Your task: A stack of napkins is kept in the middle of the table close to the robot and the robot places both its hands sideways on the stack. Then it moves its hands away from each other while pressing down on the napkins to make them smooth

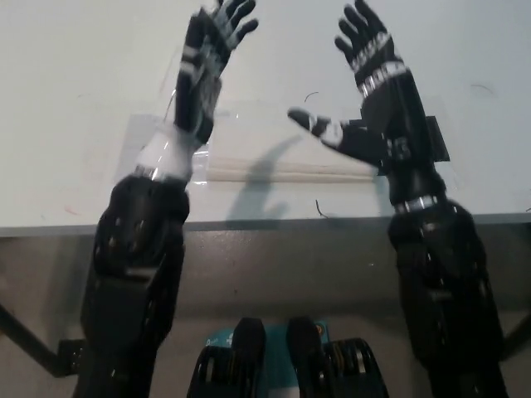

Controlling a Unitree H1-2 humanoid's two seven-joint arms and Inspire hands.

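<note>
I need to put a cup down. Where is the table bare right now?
Bare patches: the table's left end, beyond the clear wrap; the far right corner, past the black tape; and the far strip between the raised hands. Crowded: the middle near edge, where the napkins lie under the left hand and right hand, both open.

Left hand (203,62) and right hand (373,79) raised (fingers spread).

Both ends of the napkin stack (274,162) behind the raised arms; left robot hand (207,62) motion-blurred.
</note>
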